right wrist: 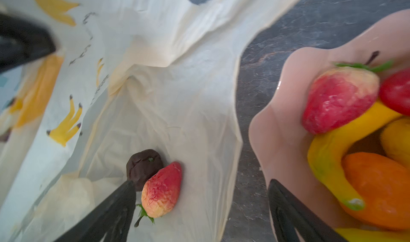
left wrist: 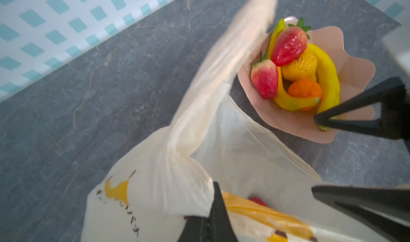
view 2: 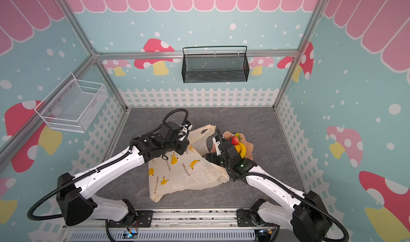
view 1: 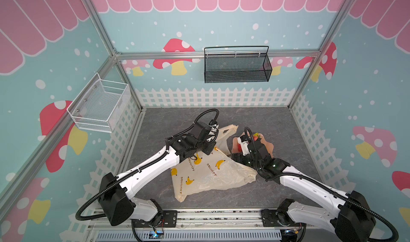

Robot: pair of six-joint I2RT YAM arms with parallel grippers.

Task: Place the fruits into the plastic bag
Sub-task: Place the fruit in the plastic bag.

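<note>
Right wrist view has the right end effector point(right wrist: 200, 183) released, its two black jaws spread wide with nothing between them, hanging over the open mouth of the plastic bag point(right wrist: 155, 85) and the edge of the pink plate point(right wrist: 281, 123). Below it, inside the bag, a bagged strawberry point(right wrist: 162, 190) and a dark brown round fruit point(right wrist: 142, 165) lie touching each other. In the left wrist view the left end effector point(left wrist: 214, 192) is clenched on the bag's upper layer and holds it lifted, with a handle loop point(left wrist: 233, 52) stretching away from it. Just beside the bag's mouth, the plate carries a heap: two plate strawberries point(left wrist: 288, 45), two bananas point(left wrist: 328, 79), a tangerine point(left wrist: 305, 89) and a lumpy yellow fruit point(left wrist: 299, 68). In both top views the bag lies mid-table point(view 2: 255, 123), mouth toward the right, with the plate to its right, partly hidden under the right arm point(view 2: 266, 181).
</note>
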